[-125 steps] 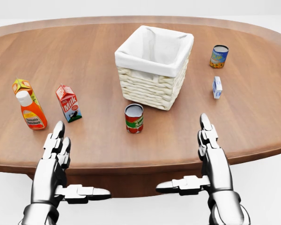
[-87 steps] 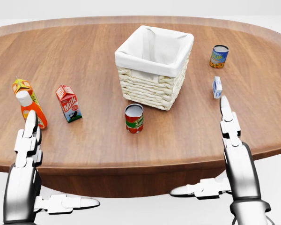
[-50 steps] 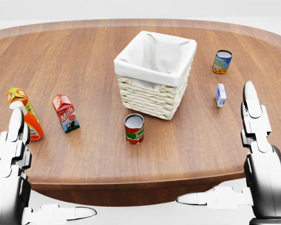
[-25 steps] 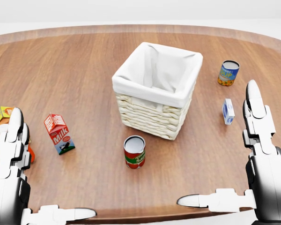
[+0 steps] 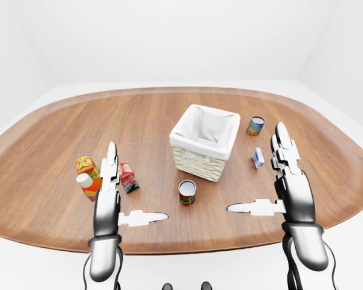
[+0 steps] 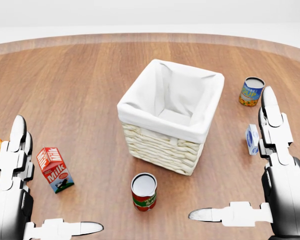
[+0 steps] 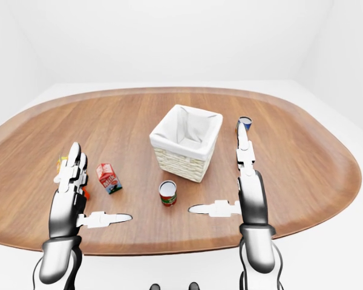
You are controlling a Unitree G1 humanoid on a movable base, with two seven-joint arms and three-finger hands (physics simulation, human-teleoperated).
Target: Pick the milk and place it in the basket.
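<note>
On an oval wooden table in a white room — 2 hands' fingers splayed, empty.

- We see our left hand open, fingers pointing up and thumb sticking out to the side.
- The milk stands just right of our left fingers.
- An orange bottle and a small carton sit just left of them.
- Our right hand is open too.
- A small blue box stands just left of its fingertips.
- The basket and a red can sit between our hands.
</note>
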